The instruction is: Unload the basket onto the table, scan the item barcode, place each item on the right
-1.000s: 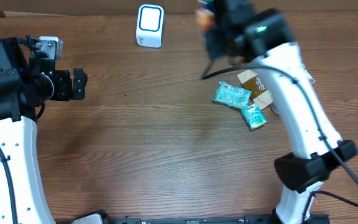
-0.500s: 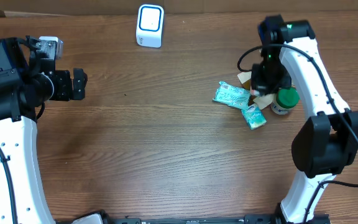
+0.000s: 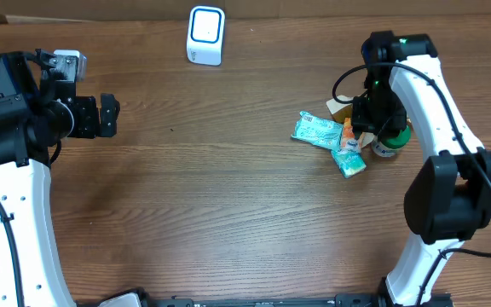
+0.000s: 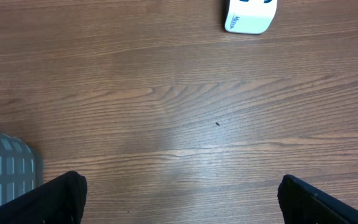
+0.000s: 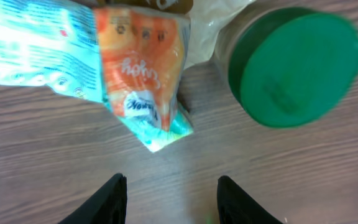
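Note:
A white barcode scanner (image 3: pixel 205 34) stands at the back of the table and also shows as the scanner (image 4: pixel 249 15) in the left wrist view. An orange packet (image 3: pixel 346 134) lies loose on top of a teal packet (image 3: pixel 349 159) at the right. My right gripper (image 3: pixel 370 124) hangs just above that pile. From the right wrist, the gripper (image 5: pixel 173 205) is open with only bare wood between its fingers, and the orange packet (image 5: pixel 143 68) lies ahead of them. My left gripper (image 3: pixel 107 116) is wide open and empty at the far left, as the left wrist view of it (image 4: pixel 179 205) confirms.
A second teal packet (image 3: pixel 318 130), a brown box (image 3: pixel 339 107) and a jar with a green lid (image 3: pixel 389 141) sit in the same pile. The green lid (image 5: pixel 291 65) lies right of the orange packet. A grey basket (image 4: pixel 5 165) stands at the left edge.
My right arm swung from behind the pile to above it, came down and opened. The orange packet it carried now lies free on the teal packets. The left arm has not moved.

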Motion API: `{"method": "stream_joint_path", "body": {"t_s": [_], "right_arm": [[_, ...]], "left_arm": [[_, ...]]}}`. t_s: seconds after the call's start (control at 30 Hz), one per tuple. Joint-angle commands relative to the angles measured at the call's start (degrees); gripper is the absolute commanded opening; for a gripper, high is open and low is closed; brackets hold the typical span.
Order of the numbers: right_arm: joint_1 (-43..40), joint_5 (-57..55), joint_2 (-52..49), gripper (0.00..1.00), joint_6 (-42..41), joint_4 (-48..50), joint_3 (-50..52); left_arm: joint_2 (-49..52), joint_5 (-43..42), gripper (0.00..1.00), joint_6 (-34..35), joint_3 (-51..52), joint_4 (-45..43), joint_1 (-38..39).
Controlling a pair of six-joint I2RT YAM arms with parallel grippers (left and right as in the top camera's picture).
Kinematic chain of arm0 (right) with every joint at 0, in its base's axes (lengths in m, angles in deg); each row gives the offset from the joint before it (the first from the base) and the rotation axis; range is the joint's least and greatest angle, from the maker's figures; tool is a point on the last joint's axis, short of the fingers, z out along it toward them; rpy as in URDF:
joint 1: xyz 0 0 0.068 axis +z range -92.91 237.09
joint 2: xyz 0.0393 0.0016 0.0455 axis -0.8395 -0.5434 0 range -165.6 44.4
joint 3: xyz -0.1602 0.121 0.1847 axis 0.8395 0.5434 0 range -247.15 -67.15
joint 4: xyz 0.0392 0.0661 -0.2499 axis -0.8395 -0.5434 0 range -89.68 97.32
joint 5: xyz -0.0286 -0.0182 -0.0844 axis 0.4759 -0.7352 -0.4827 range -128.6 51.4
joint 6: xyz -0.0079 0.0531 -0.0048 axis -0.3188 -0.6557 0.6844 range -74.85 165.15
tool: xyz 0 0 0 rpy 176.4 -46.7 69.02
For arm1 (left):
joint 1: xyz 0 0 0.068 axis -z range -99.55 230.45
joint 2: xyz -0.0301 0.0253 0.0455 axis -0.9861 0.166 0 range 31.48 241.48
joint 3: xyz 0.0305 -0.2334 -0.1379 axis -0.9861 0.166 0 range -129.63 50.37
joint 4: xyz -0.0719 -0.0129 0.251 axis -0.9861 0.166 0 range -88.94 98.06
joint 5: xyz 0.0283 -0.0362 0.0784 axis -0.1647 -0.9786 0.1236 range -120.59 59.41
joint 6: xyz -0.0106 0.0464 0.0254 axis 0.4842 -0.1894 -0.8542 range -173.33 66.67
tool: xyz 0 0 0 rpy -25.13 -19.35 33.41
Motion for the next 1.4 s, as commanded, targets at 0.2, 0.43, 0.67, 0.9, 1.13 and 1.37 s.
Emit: {"method": "stream_joint_path", "body": {"t_s": [0.2, 0.43, 0.67, 0.9, 1.13, 1.37], "right_arm": [[1.4, 8.41, 22.62, 1.0, 1.03, -7.19, -14.43], [1.4, 13.62, 36.22, 1.0, 1.03, -7.17, -14.82], [1.38, 10.6, 45.81, 1.0, 0.59, -7.15, -14.82], [1.42, 7.13, 53.37, 1.0, 0.7, -2.86, -11.17], [1.57, 7.15, 65.79, 1.0, 2.78, 20.13, 15.1], [2.16, 10.05, 83.43, 1.0, 2.51, 59.74, 56.26]], "left_arm": [[0.11, 0.13, 1.0, -1.29, -0.31, -0.2, -0.42], [0.11, 0.13, 1.0, -1.29, -0.31, -0.2, -0.42], [0.11, 0.13, 1.0, -1.29, -0.31, -0.2, -0.42], [0.11, 0.13, 1.0, -1.29, -0.31, -0.2, -0.42], [0.11, 0.13, 1.0, -1.29, -0.31, -0.2, -0.42], [0.11, 0.13, 1.0, -1.29, -0.31, -0.2, -0.42]]}}
